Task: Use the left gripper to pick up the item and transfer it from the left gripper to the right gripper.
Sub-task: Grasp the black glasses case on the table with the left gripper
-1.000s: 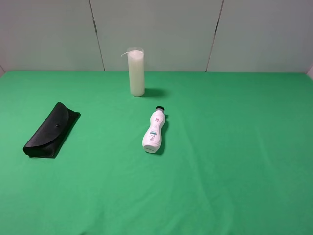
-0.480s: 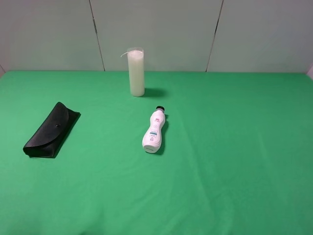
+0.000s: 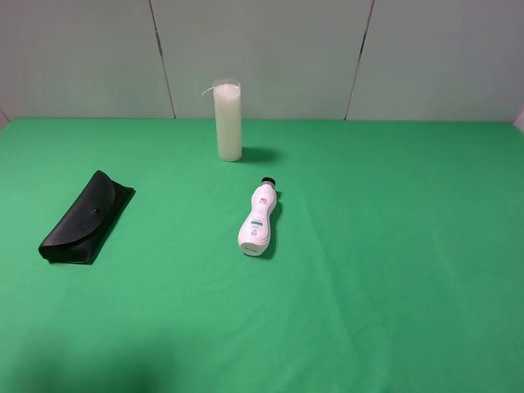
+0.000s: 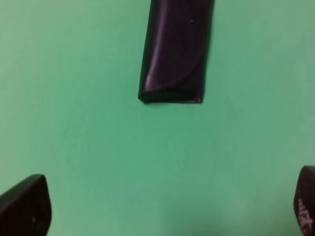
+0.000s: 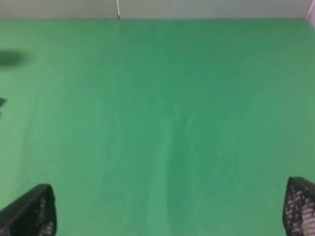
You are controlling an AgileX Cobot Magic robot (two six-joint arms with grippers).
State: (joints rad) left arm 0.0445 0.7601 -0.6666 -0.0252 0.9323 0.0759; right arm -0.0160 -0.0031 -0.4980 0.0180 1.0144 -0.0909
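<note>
The item, a flat matte black glasses case (image 3: 87,218), lies on the green cloth at the left, its flap and small snap facing up. In the left wrist view the case (image 4: 174,54) lies ahead of my left gripper (image 4: 167,209), whose two black fingertips (image 4: 24,206) stand wide apart and empty above the cloth. In the right wrist view my right gripper (image 5: 167,209) is open and empty over bare green cloth. Neither gripper shows in the exterior high view.
A white plastic bottle with a black cap (image 3: 257,219) lies near the middle of the table. A tall white candle in glass (image 3: 228,120) stands at the back. Grey wall panels rise behind the green cloth (image 3: 393,246).
A faint dark shadow has appeared at the bottom left edge of the exterior high view. The case, bottle and candle have not moved.
</note>
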